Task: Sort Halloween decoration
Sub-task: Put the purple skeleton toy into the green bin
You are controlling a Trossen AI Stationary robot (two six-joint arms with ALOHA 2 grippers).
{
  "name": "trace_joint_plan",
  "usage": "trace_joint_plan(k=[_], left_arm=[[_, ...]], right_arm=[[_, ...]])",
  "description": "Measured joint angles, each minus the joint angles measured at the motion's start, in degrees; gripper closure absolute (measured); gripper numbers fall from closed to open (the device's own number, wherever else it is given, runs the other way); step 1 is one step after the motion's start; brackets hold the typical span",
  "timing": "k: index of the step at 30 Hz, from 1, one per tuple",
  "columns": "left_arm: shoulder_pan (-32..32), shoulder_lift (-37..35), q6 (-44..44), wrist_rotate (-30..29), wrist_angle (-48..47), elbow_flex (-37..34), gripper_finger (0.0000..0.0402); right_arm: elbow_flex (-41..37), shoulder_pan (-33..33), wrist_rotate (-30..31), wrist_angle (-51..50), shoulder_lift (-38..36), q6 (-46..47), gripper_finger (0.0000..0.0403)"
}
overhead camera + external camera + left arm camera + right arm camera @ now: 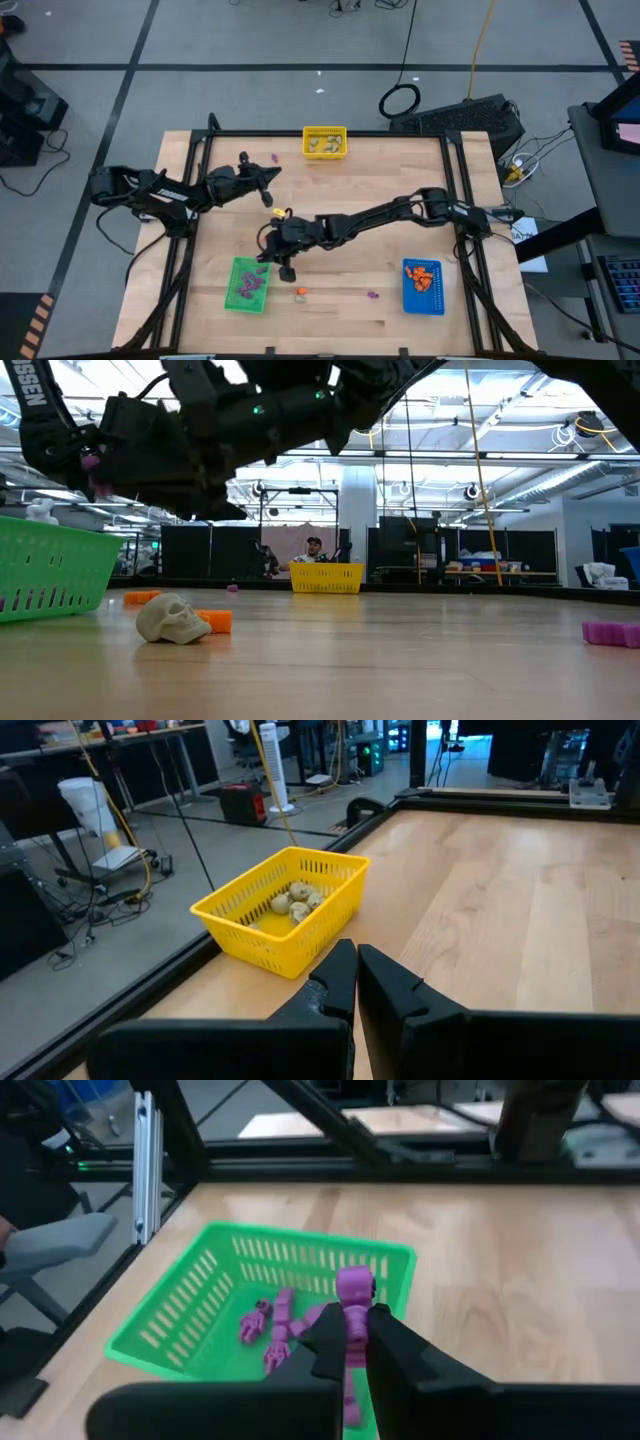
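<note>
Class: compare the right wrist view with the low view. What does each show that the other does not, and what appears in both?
Only the right wrist view clearly shows the right gripper shut on a purple skeleton and more purple figures inside the green bin. Only the low view shows a pale skull, orange trinkets and the far yellow bin on the table. Both show the green bin and the wooden table.

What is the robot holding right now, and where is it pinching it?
The right tool pinches a purple skeleton trinket around its middle, head sticking up, above the green bin. The left tool is shut and holds nothing.
</note>
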Motion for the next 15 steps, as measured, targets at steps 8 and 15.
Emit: trace_joint_plan(k=[8, 15], left_arm=[[0.0, 0.0, 0.0, 0.0, 0.0, 0.0, 0.0389], [0.0, 0.0, -0.1, 0.0, -0.1, 0.0, 0.0388]], right_arm=[[0.8, 0.0, -2.8, -1.3, 1.8, 2.6, 0.0386], [0.8, -0.1, -2.8, -2.0, 1.7, 2.5, 0.0334]])
